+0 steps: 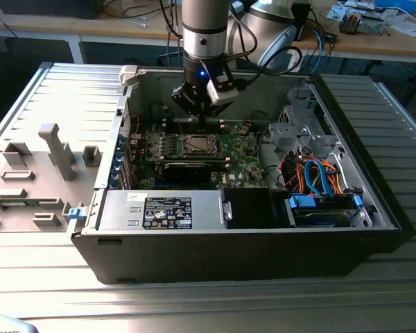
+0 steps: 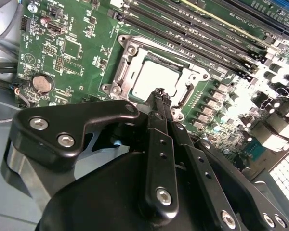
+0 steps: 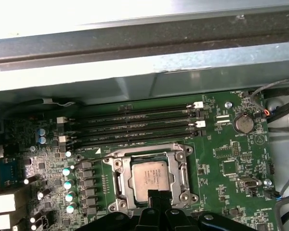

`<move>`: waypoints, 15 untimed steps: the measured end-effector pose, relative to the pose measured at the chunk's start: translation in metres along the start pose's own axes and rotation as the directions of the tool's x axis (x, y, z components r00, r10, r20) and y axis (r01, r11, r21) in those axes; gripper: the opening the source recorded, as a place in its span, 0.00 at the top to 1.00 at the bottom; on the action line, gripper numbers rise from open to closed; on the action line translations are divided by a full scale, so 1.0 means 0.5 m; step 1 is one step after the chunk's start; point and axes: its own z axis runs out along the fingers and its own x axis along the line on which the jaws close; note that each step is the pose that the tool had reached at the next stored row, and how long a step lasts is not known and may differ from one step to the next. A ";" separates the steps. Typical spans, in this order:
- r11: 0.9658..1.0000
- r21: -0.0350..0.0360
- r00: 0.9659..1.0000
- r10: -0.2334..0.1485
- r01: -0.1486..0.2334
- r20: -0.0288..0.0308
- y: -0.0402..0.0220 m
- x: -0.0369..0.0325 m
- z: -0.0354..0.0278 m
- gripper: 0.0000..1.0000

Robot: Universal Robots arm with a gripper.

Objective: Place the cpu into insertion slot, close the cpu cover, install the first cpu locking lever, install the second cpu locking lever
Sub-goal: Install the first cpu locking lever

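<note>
The cpu (image 3: 149,178) lies flat in its socket on the green motherboard, silver top up; it also shows in the second wrist view (image 2: 154,77) and as a small square in the exterior view (image 1: 196,144). The cpu cover (image 3: 184,176) lies down around the chip as a silvery frame (image 2: 126,52). I cannot make out the locking levers' positions. My gripper (image 2: 159,94) hangs just above the socket's edge, fingertips pressed together with nothing between them. Its black tips (image 3: 159,196) reach the chip's near edge. In the exterior view the gripper (image 1: 197,116) sits inside the open computer case.
Memory slots (image 3: 135,125) run beside the socket. A coin battery (image 3: 243,123) sits on the board. The case's back wall (image 3: 135,77) is close behind. A power supply (image 1: 163,210) and a drive bay with blue cables (image 1: 319,187) fill the case's front. A grey fixture (image 1: 52,156) stands outside.
</note>
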 end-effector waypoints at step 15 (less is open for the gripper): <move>1.000 0.000 1.000 0.000 0.000 0.000 -0.002 0.019 -0.001 0.89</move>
